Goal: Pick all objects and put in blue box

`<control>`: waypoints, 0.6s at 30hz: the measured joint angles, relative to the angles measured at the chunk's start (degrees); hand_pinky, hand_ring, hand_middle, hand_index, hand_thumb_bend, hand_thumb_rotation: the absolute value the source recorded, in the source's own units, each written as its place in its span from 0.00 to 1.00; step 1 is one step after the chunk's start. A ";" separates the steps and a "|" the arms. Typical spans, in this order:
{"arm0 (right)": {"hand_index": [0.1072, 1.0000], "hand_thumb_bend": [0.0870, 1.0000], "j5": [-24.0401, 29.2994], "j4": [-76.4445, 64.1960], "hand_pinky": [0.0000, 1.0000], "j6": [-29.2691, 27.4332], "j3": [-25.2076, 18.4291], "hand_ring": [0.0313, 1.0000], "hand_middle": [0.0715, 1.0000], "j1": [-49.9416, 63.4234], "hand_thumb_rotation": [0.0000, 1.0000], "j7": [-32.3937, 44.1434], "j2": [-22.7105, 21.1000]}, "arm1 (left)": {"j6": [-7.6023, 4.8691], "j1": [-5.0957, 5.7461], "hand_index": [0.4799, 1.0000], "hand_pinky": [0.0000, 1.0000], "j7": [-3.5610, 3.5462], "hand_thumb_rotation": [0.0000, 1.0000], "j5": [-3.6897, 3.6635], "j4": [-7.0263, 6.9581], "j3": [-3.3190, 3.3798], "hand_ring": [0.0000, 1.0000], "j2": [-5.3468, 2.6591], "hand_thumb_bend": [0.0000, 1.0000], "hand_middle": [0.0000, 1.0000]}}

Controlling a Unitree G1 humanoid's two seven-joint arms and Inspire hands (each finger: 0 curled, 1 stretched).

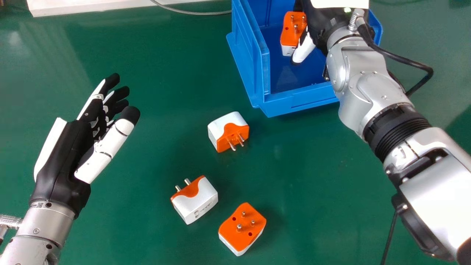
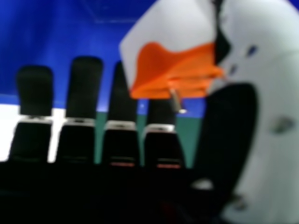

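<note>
At the near edge of the green tabletop (image 1: 147, 235): a boxy plug adapter with an orange face and three metal pins (image 1: 247, 235), pins up. Just beyond and to its left, a white adapter with an orange pin end (image 1: 200, 204) lies on its side, pins pointing away from the robot. The black-and-white left hand (image 1: 64, 158) hangs open over the left side, fingers loose, holding nothing. Farther up, below the box's near left corner, a white-and-orange adapter (image 1: 226, 127) has its pins toward the robot.

Farther still, the open blue plastic box (image 1: 303, 103). The black-and-white right hand (image 1: 317, 23) is in it, an orange-and-white three-pin adapter (image 1: 293, 27) pinched between thumb and fingers, as best I can judge. Key relation: that piece is already within the walls — long axis running roughly near to far, just left of the thumb — so the next move is likely a simple release. Right arm is clearly the closer one to the box.

Hard to make out: clearance to the box floor; finger ends, cut off at the head view's top edge. Silver forearm (image 1: 371, 92) covers the box's right side; thumb hides one edge of the adapter.
</note>
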 measured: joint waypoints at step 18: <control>0.80 0.49 -0.74 -2.67 0.71 -1.01 3.40 0.84 0.87 0.93 0.00 -0.79 -2.92 | 0.07 -0.20 0.91 0.87 -0.07 0.70 0.00 0.12 -0.03 0.92 0.03 0.60 0.93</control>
